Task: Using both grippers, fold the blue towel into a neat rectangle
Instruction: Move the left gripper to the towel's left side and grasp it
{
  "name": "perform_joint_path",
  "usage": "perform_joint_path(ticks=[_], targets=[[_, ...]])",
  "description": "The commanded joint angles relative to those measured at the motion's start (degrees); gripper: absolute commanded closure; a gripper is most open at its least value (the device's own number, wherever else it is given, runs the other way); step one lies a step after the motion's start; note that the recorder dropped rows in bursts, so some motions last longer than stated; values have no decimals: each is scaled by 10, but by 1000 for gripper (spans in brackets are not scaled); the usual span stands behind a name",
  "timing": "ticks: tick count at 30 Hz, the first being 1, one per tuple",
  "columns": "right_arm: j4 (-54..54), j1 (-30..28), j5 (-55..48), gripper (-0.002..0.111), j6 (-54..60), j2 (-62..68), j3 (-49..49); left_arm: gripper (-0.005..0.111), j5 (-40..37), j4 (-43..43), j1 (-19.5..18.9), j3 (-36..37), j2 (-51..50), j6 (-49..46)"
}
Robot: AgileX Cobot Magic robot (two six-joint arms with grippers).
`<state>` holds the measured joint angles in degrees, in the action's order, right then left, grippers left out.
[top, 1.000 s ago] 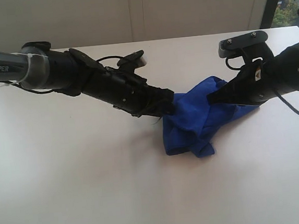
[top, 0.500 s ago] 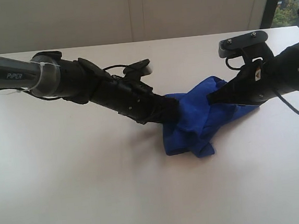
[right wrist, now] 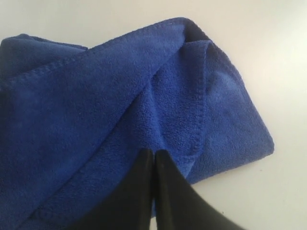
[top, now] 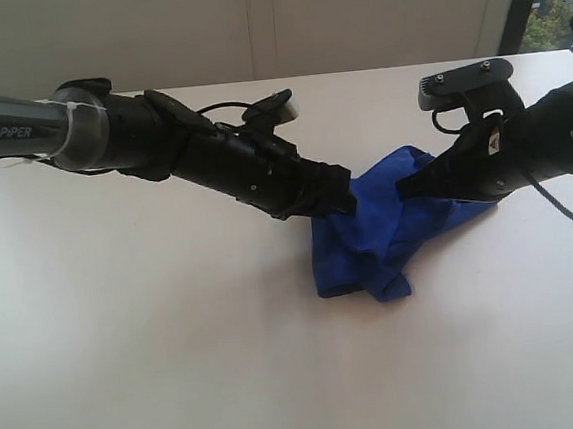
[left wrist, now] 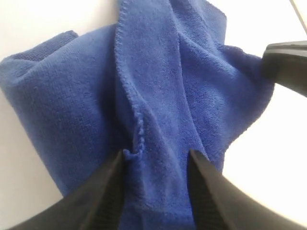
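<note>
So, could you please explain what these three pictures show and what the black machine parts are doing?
These are two black robot arms working at a white table. The wide picture comes from a camera standing off the arms. The other two come from a camera on each arm's wrist, looking along its fingers. On the table lies one crumpled blue towel, which is meant to be folded. The left claw sits at the towel with its fingers apart and a ridge of cloth between them, as the left wrist picture shows. The right claw has its fingers closed together and seems to pinch a bit of the cloth, which rises toward it in the wide picture.
</note>
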<state>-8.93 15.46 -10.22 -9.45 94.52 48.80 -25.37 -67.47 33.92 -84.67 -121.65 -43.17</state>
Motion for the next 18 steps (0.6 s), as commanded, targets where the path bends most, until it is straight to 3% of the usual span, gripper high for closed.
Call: perform_joint_path(ticks=[1,5,13,18], targets=[[1,-3,8,108,3,0,-2,60,-20,1,2,-1,2,-3],[1,-3,9,108,3,0,-2,68,-26,17,0,-1,2,1],[1,-3,9,108,3,0,-2,107,-20,17,-1,-1,2,-4],[1,-3,10,108,4,0,-2,107,8,23,-2,-1,6,-4]])
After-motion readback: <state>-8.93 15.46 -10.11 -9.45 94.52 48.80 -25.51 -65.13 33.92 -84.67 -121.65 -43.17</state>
